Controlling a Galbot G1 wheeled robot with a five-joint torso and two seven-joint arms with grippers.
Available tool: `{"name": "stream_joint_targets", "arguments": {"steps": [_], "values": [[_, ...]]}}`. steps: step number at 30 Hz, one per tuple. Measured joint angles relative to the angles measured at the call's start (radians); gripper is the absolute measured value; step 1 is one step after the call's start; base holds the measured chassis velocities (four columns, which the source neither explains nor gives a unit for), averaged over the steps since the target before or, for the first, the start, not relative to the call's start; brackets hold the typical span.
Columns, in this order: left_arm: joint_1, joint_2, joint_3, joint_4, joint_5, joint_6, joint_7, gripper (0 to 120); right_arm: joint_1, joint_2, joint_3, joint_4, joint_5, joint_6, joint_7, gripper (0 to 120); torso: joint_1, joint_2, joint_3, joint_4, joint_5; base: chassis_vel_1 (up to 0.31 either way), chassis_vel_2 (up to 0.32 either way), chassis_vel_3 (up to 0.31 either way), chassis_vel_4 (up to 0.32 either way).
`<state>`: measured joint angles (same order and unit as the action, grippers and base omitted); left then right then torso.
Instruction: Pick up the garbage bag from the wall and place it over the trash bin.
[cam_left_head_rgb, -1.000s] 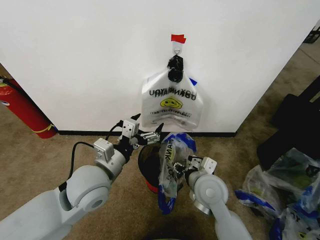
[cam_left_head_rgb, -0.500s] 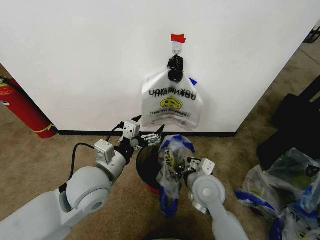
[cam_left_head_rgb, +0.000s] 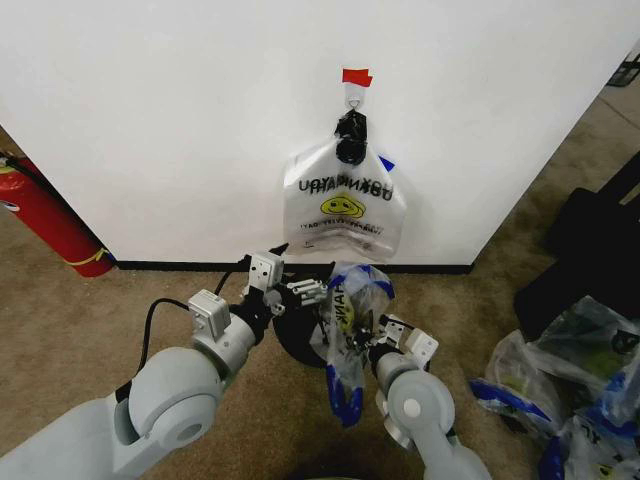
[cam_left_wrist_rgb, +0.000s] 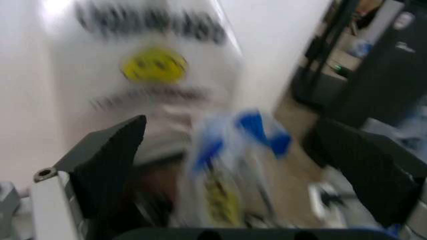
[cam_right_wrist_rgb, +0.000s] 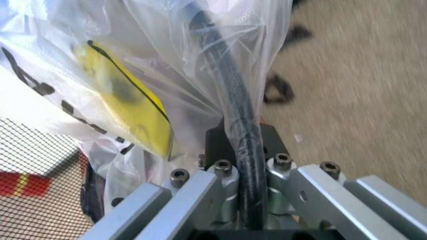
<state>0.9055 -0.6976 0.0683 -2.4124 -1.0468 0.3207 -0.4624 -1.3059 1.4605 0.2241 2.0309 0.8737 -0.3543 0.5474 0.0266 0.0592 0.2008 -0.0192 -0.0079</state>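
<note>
Garbage bag (cam_left_head_rgb: 346, 322) of thin see-through plastic, with blue handles and edges and black lettering, hangs crumpled in the head view just to the right of the trash bin (cam_left_head_rgb: 292, 335), partly over its right side, with its lower blue end drooping toward the carpet (cam_left_head_rgb: 60, 330). The right gripper (cam_left_head_rgb: 372, 338) holds the bag beside the bin; its fingers are hidden by plastic here. The left gripper (cam_left_head_rgb: 312, 290) sits over the bin's rim on the wall side, jaws apart, close to the bag's upper folds; whether it touches them cannot be told. Above the bin a whitish smiley-face bag (cam_left_head_rgb: 343, 205) hangs on the wall from a hook (cam_left_head_rgb: 354, 98) under a bit of red tape (cam_left_head_rgb: 355, 76), and a red fire extinguisher (cam_left_head_rgb: 45, 215) leans well off to the bin's left. In the blurred left wrist view the two dark fingers (cam_left_wrist_rgb: 107, 155) of the left gripper (cam_left_wrist_rgb: 233, 165) stand wide apart, with the garbage bag (cam_left_wrist_rgb: 227, 165) between them and the smiley-face bag (cam_left_wrist_rgb: 153, 70) beyond. In the right wrist view the right gripper (cam_right_wrist_rgb: 230, 150) is clamped tight on a gathered fold of the garbage bag (cam_right_wrist_rgb: 133, 75), a black cable (cam_right_wrist_rgb: 230, 100) running through the plastic, and the bin's black mesh, with the red fire extinguisher showing through, lies just beside it.
</note>
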Motion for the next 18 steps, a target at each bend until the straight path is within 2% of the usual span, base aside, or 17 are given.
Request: {"name": "stream_joint_targets", "arguments": {"steps": [1,2,4,7,9,12,18], "values": [[-0.003,0.0,0.001,-0.003,-0.023,0.008,-0.004,100,-0.003,0.0,0.001,0.002,-0.004,0.006,-0.007,0,0.0,0.0,0.0,0.0,0.0,0.0,0.0,0.0,0.0],[-0.028,-0.002,0.004,-0.017,-0.17,0.064,-0.042,100,-0.014,-0.001,0.012,0.012,-0.015,0.03,-0.035,0,0.0,0.0,0.0,0.0001,0.0001,0.0,0.0,0.0,0.0],[-0.051,-0.013,0.009,-0.02,-0.272,0.109,-0.072,100,-0.021,-0.002,0.023,0.024,-0.013,0.04,-0.045,0,0.0,0.0,0.0,-0.0001,-0.0001,0.0,0.0,0.0,0.0],[-0.067,-0.028,0.021,0.001,-0.306,0.127,-0.073,100,-0.028,-0.003,0.032,0.035,-0.008,0.045,-0.051,0,0.0,0.0,0.0,0.0,0.0001,0.0,0.0,0.0,0.0],[-0.091,-0.06,0.038,0.061,-0.315,0.137,-0.071,100,-0.04,-0.003,0.036,0.052,0.001,0.045,-0.052,0,0.0,0.0,0.0,0.0,-0.0001,0.0,0.0,0.0,0.0],[-0.106,-0.084,0.052,0.135,-0.303,0.137,-0.053,100,-0.052,-0.003,0.037,0.075,0.007,0.04,-0.053,0,0.0,0.0,0.0,-0.0003,0.0,0.0,0.0,0.0,0.0],[-0.105,-0.1,0.065,0.22,-0.28,0.137,-0.029,100,-0.057,-0.007,0.033,0.094,0.054,0.033,-0.053,0,0.0,0.0,0.0,0.0003,0.0,0.0,0.0,0.0,0.0]]}}
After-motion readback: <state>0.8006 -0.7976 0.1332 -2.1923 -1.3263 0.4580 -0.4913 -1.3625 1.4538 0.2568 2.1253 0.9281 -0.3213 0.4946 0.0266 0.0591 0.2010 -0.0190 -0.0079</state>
